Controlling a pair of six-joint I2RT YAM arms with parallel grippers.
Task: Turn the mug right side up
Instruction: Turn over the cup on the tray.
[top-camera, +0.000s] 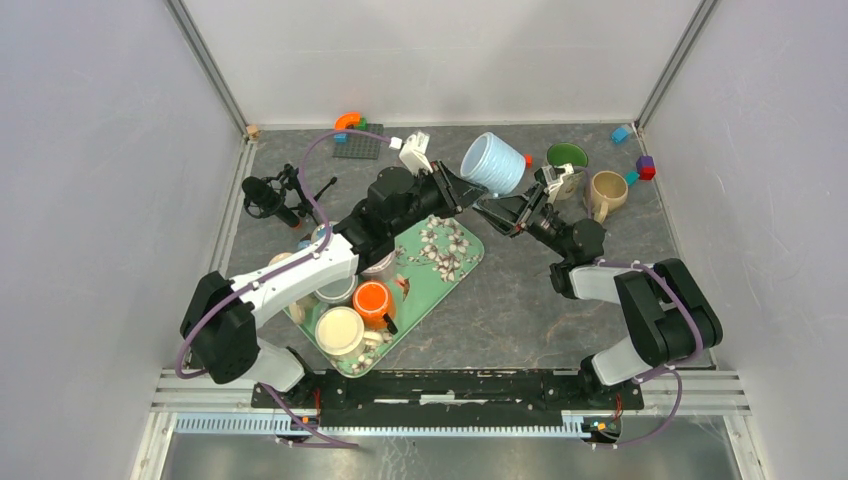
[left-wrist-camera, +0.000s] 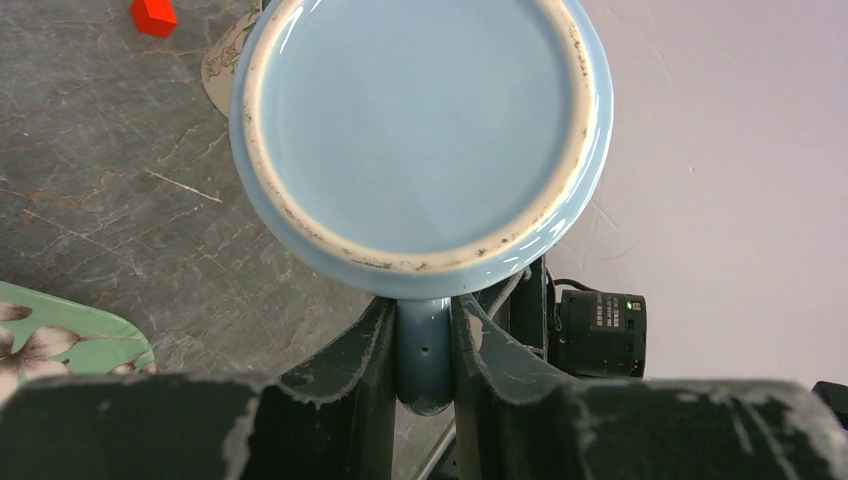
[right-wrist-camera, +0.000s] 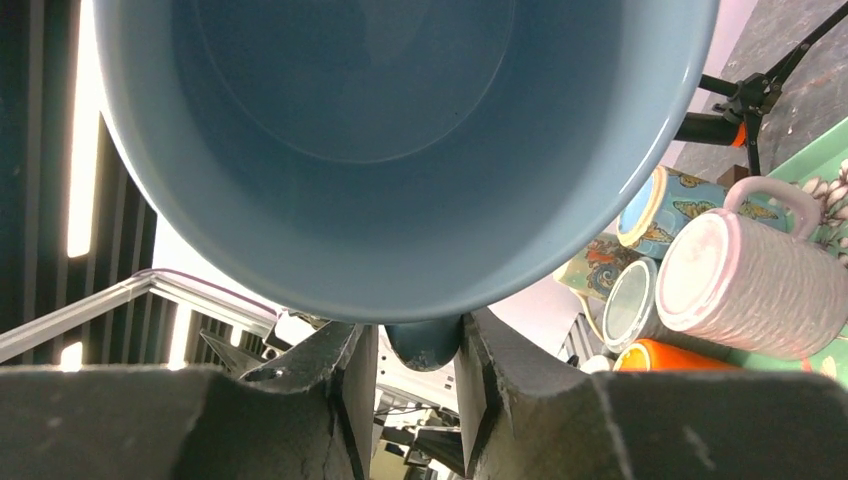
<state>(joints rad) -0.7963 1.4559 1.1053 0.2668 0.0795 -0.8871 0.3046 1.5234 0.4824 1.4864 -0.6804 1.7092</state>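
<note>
Nearest the lens, the dark fingers of the left gripper (left-wrist-camera: 423, 325) are seen clamped on the handle (left-wrist-camera: 423, 360) of the glossy light-blue ceramic mug (left-wrist-camera: 420, 130). The mug's unglazed base ring is turned toward that wrist camera. The right gripper (right-wrist-camera: 415, 345) is set around what appears to be the same handle from the opposite side, with the mug's open mouth facing it. Whether its jaws are already bearing on the handle or merely flanking it cannot be told.

From above, the mug is seen carried on its side in the air between the two arms. It hangs over the grey stone-patterned table (top-camera: 520, 300), just beyond the green flowered tray (top-camera: 455, 262), which is loaded with other cups.

A drop is judged the main hazard. If the left grip were released before the right one was firm, the mug would fall onto the hard table. A narrow, glazed handle may also let the mug swing or slip. Should both arms pull while clamped, the handle could be strained or the fingers knocked together.
</note>
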